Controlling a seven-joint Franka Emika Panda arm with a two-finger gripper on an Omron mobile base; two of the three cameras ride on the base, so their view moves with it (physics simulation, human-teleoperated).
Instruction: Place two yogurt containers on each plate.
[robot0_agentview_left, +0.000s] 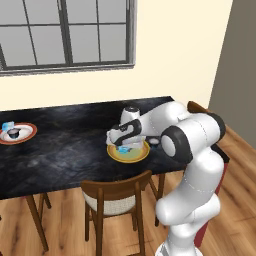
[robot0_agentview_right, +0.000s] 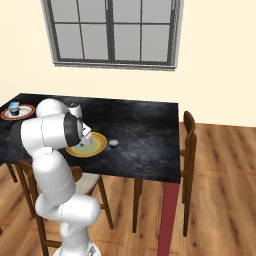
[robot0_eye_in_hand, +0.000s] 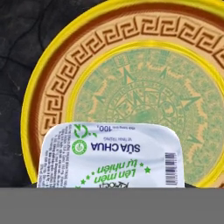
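The claw (robot0_agentview_left: 124, 146) is clamped on a light blue yogurt cup (robot0_eye_in_hand: 111, 154), poised over the yellow-orange plate (robot0_eye_in_hand: 57, 105) on the dark surface (robot0_agentview_left: 65, 145); the white plate (robot0_agentview_left: 27, 136) sits far left, carrying two cups.

Table (robot0_agentview_left: 65, 145): one plate (robot0_agentview_left: 131, 155) near front edge under gripper (robot0_agentview_left: 121, 148), yogurt cup (robot0_eye_in_hand: 109, 154) above its rim. Second plate (robot0_agentview_left: 20, 134) far left carrying two cups (robot0_agentview_left: 11, 131). Another cup (robot0_agentview_right: 114, 143) on table just right of near plate. Chair (robot0_agentview_left: 117, 197) in front.

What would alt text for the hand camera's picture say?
A squarish yogurt cup with a white foil lid printed in green sits in the foreground, over the yellow-orange plate with a Greek-key border and pale green centre, which rests on the dark marbled table.
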